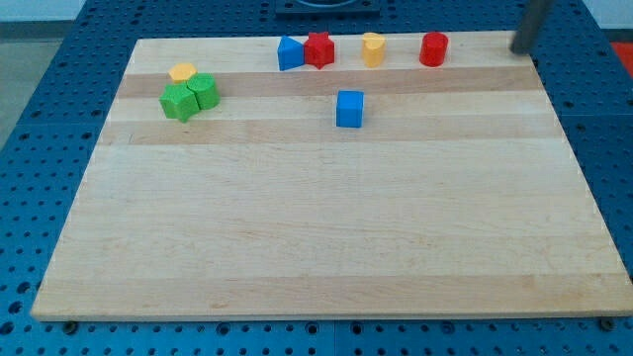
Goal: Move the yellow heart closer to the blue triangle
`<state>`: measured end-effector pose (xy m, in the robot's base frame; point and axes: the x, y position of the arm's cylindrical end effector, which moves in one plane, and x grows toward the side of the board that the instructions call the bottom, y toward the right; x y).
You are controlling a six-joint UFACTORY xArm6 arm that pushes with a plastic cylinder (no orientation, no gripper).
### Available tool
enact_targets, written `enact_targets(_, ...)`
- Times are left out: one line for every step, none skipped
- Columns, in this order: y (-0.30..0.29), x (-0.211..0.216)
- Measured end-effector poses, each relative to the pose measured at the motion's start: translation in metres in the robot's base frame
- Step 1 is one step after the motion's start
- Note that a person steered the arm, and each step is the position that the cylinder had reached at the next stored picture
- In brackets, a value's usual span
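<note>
Yellow heart (372, 48) sits on the board's top edge, right of the blue triangle (289, 53) and red star (318, 49); my tip (518, 47), holding nothing, hovers at the top-right corner, heart leftward.

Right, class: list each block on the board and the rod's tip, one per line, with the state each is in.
blue triangle: touching the red star.
red star: against the blue triangle.
yellow heart: standing alone.
red cylinder: standing alone.
blue cube: standing alone.
yellow hexagon: against the green blocks.
green blocks: two, touching each other.
my tip: at the view's top right, touching no block.
</note>
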<state>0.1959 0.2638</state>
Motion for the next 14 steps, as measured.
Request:
enact_targets(-0.011,-0.005)
enact_targets(-0.018,-0.005)
enact_targets(-0.029,-0.005)
enact_targets(-0.085,-0.004)
enact_targets(-0.183,-0.004)
enact_targets(-0.216,-0.002)
enact_targets(-0.217,0.006)
enact_targets(-0.205,0.008)
enact_targets(-0.201,0.008)
enact_targets(-0.191,0.017)
enact_targets(-0.169,0.030)
enact_targets(-0.142,0.053)
enact_targets(-0.139,0.073)
enact_targets(-0.149,0.082)
